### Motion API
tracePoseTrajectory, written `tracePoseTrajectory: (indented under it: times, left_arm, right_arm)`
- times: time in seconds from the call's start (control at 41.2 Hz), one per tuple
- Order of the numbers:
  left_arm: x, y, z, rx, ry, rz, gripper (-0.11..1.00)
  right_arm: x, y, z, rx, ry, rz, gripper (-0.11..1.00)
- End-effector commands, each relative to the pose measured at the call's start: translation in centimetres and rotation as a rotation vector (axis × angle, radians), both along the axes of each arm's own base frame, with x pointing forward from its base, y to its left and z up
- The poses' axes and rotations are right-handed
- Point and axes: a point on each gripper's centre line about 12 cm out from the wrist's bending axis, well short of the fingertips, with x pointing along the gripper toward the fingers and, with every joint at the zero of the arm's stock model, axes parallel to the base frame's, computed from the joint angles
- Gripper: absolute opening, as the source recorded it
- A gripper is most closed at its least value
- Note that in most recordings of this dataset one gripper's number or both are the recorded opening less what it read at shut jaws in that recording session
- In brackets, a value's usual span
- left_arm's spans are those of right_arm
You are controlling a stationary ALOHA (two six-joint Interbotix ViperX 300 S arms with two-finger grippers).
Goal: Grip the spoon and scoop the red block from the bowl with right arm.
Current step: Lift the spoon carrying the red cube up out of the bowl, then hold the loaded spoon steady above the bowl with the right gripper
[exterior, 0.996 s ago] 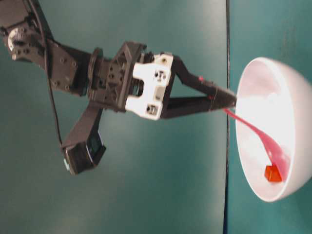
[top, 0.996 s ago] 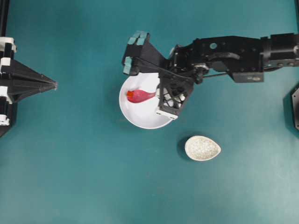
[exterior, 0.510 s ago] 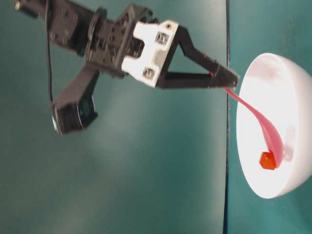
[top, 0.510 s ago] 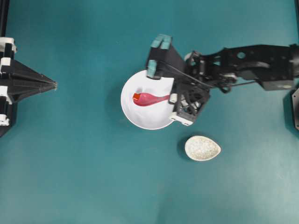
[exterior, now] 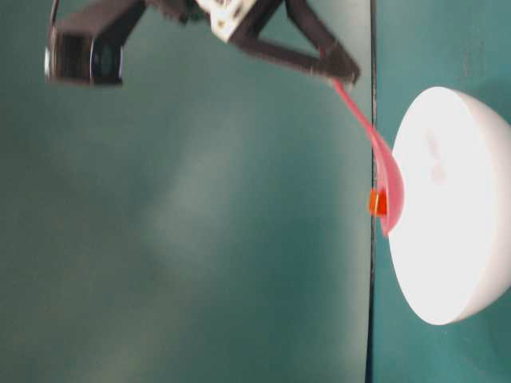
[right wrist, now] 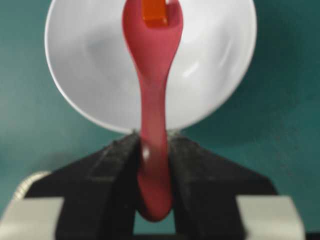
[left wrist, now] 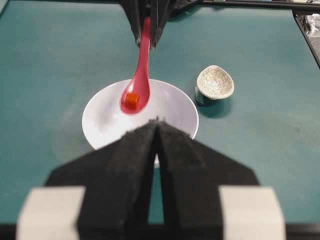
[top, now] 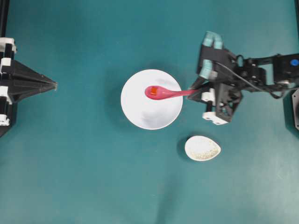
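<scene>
The pink spoon is clamped by its handle in my right gripper, which stands just right of the white bowl. The red block rests in the scoop, over the bowl's upper half. From table level the spoon and block hang clear above the bowl. In the right wrist view the fingers press both sides of the handle, and the block lies at the scoop's far end. My left gripper is shut at the far left, holding nothing.
A small speckled egg-shaped dish sits on the teal table, below and right of the bowl, close under the right gripper's wrist. The left wrist view shows the same dish to the right of the bowl.
My right gripper pulled back to the right and rose, lifting the spoon out of the bowl's bottom with the red block now in its scoop. The left arm stayed still.
</scene>
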Motion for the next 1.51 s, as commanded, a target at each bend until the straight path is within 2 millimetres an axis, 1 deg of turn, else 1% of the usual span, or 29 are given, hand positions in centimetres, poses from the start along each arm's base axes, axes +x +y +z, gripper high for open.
tracePoseTrajectory:
  times: [0.0,0.146,0.267,0.534,0.632,0.705,1.482]
  left_arm:
    - [0.2,0.0,0.1,0.005,0.003,0.001,0.0]
    - [0.2,0.1,-0.1,0.003,0.018,0.003,0.0]
    - [0.1,0.0,-0.2,0.003,0.028,0.002,0.0]
    - [0.0,0.0,-0.1,0.001,0.029,0.002,0.0]
    - [0.0,0.0,-0.2,-0.003,0.035,0.003,0.0]
    - [0.0,0.0,-0.2,-0.005,0.038,0.003,0.0]
    - [0.0,0.0,0.3,-0.008,0.023,0.003,0.0]
  right_arm:
    - [-0.8,0.1,1.4,-0.044,-0.063,0.025,0.22]
    - [-1.5,-0.1,2.0,-0.103,-0.076,0.055,0.22]
    - [-1.5,-0.2,3.4,-0.112,-0.094,0.053,0.22]
    - [-0.1,-0.3,8.2,-0.116,-0.163,0.037,0.22]
    - [0.4,-0.4,9.7,-0.115,-0.186,0.033,0.22]
    - [0.5,-0.5,10.2,-0.116,-0.195,0.03,0.22]
    - [0.5,-0.4,10.2,-0.101,-0.181,0.022,0.22]
